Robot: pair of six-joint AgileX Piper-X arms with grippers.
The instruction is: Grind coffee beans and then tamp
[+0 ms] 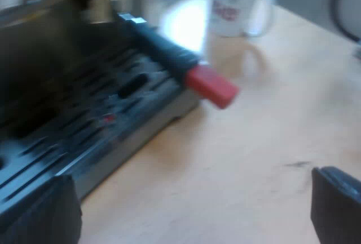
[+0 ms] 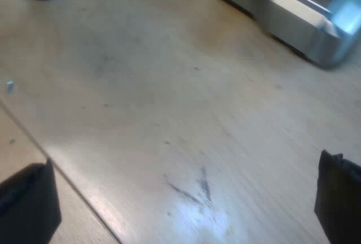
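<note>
Both the left gripper (image 1: pixel 189 213) and the right gripper (image 2: pixel 183 207) hang wide open and empty over the table (image 2: pixel 141 114), so a skewed left reach for the holder (image 1: pixel 169 55), seemingly locked into the espresso machine (image 1: pixel 84 120), could glance off its red end.

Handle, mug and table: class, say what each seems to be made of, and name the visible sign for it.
Handle: probably plastic or rubber, matt; black with a plain red end, hardly any shine.
Mug: likely glazed ceramic; white, glossy, with red print on its side.
Table: wood or wood-look laminate, satin; pale tan with faint streaks and a soft glare.
</note>
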